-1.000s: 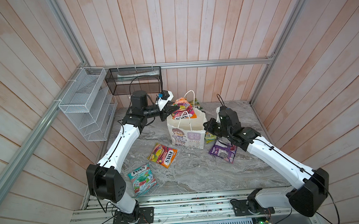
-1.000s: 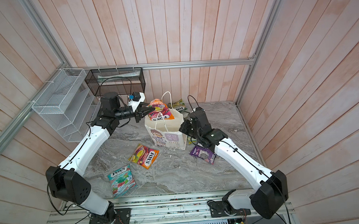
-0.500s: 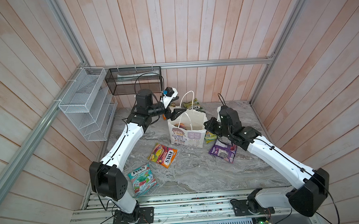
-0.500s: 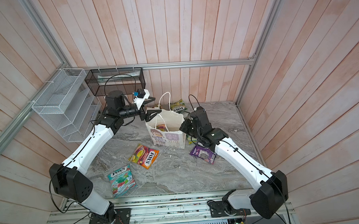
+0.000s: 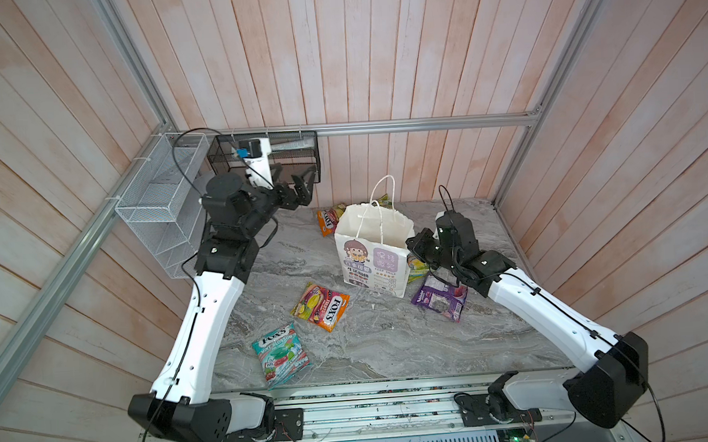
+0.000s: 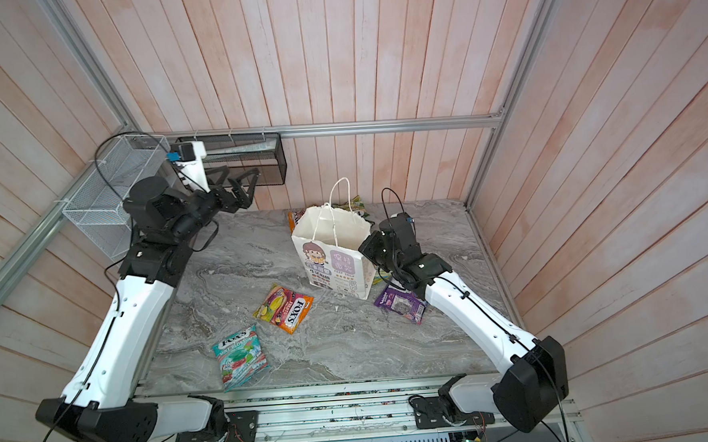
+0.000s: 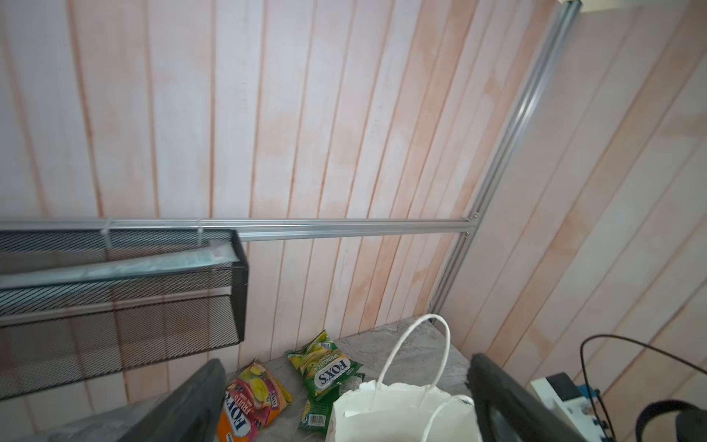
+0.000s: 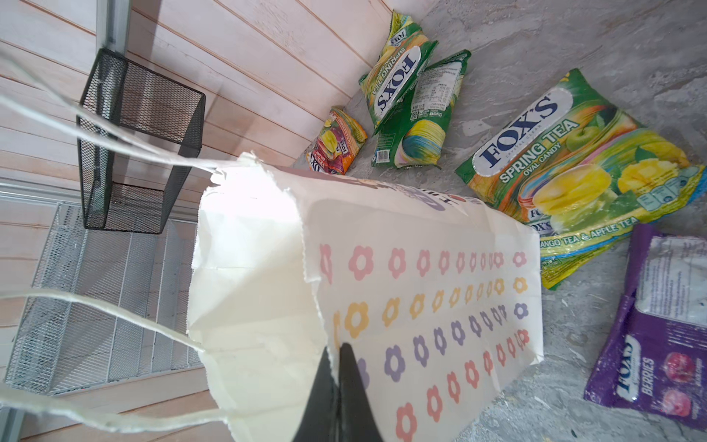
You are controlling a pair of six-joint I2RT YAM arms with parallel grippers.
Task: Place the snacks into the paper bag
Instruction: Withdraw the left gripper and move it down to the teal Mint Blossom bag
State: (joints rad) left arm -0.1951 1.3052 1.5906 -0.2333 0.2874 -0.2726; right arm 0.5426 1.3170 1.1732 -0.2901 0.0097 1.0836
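Note:
The white paper bag (image 5: 372, 252) (image 6: 333, 252) stands upright at the back middle of the table, mouth open. My right gripper (image 8: 336, 350) (image 5: 409, 244) is shut on its flowered side rim. My left gripper (image 5: 296, 177) (image 7: 344, 361) hangs open and empty, raised to the left of the bag near the mesh basket. Snacks lie loose: an orange-pink packet (image 5: 321, 306) and a teal one (image 5: 281, 354) in front, a purple one (image 5: 441, 298) and a green-yellow one (image 8: 574, 164) by my right arm, and orange (image 7: 248, 402) and green (image 7: 329, 367) packets behind the bag. The bag's inside is hidden.
A black mesh basket (image 5: 266, 160) hangs on the back wall right beside my left gripper. A white wire rack (image 5: 156, 203) is fixed to the left wall. Wooden walls close in the marble table (image 5: 392, 344) on three sides.
My left gripper has opened over the bag, and the orange-pink packet it held no longer shows. The left arm has then drawn back up and left. The right arm has not moved.

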